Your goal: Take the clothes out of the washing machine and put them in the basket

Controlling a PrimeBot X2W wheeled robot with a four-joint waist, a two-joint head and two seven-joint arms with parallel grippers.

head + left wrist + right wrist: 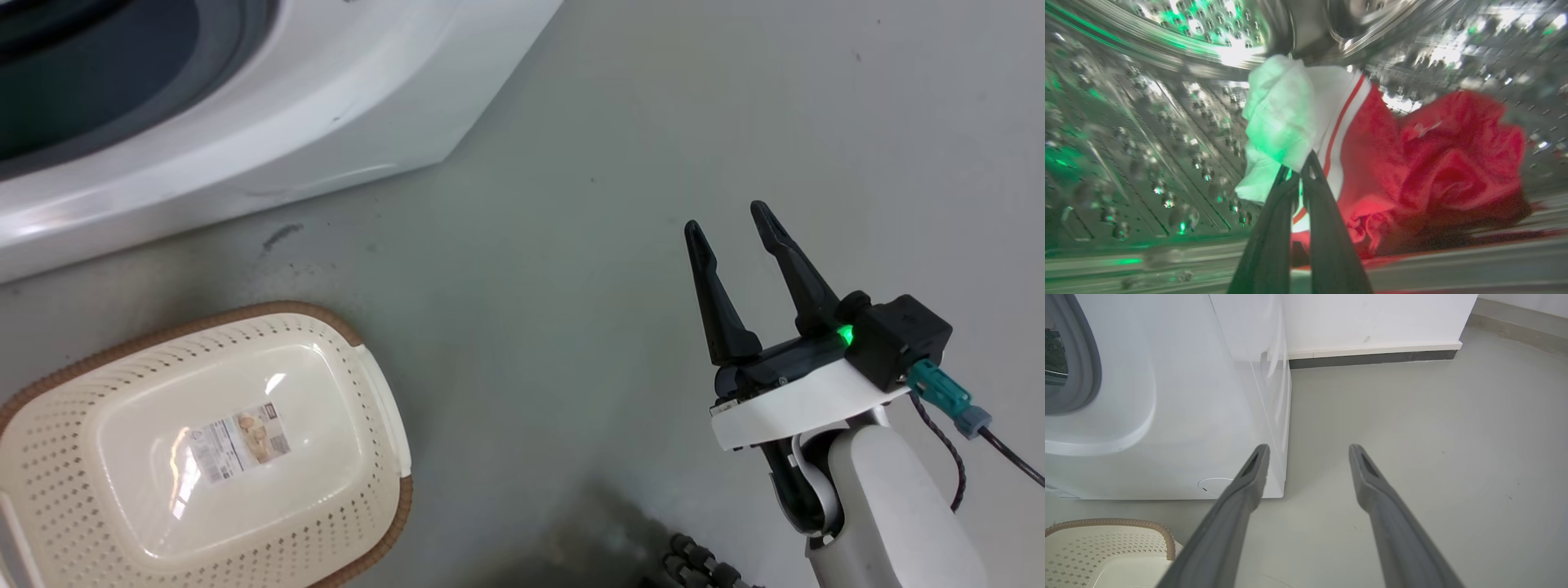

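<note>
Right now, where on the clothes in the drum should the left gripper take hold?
Grip the clothes at the raised white fold beside the red stripe, coming in from the drum mouth: it sticks up off the washing machine drum wall, clear of the bunched red part. The left gripper is shut on it there.

The right gripper (726, 215) has long black tapered fingers (718, 310), a white collar (804, 404), a green light (845, 335), teal plug (935, 385) and dark cable (951, 457).

Legible text: none | label (239, 445) on base of basket (269, 308): small print beside a picture, too fine to read | brand: cannot tell
</note>
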